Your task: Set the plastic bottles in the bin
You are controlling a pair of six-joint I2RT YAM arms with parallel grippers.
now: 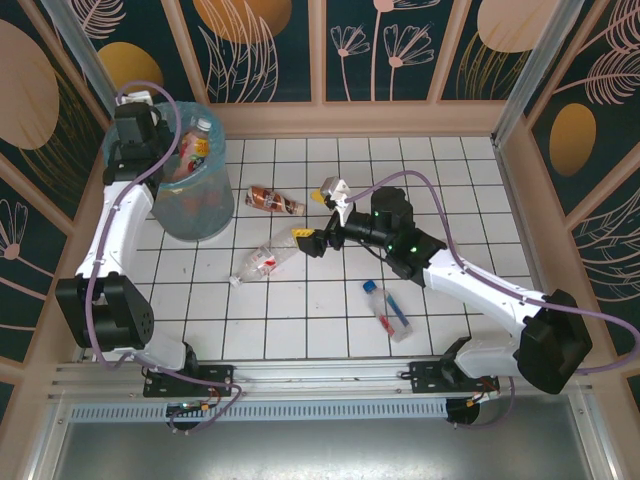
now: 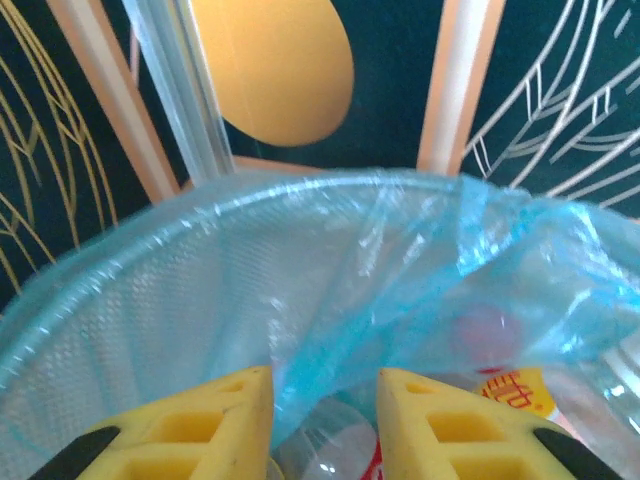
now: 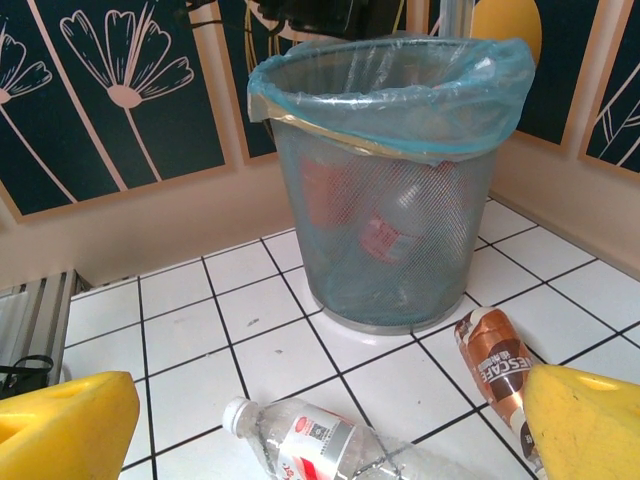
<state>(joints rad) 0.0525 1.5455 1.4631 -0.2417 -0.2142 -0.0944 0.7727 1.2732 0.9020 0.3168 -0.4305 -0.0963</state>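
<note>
Hanging over the blue-bagged bin (image 2: 150, 300), your left gripper (image 2: 322, 382) shows narrow fingers with a clear bottle (image 2: 325, 448) between them. You cannot tell if it is held. Your right gripper (image 3: 325, 415) is spread wide.

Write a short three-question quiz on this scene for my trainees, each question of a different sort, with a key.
1. Count: how many clear plastic bottles lie on the white tiled table, outside the round grey mesh bin with the light-blue plastic liner?
2. True or false: the right claw is shut on a bottle.
3. Which claw hangs over the bin? A) left claw B) right claw C) neither

Key: 1) two; 2) false, it is open; 3) A.
</note>
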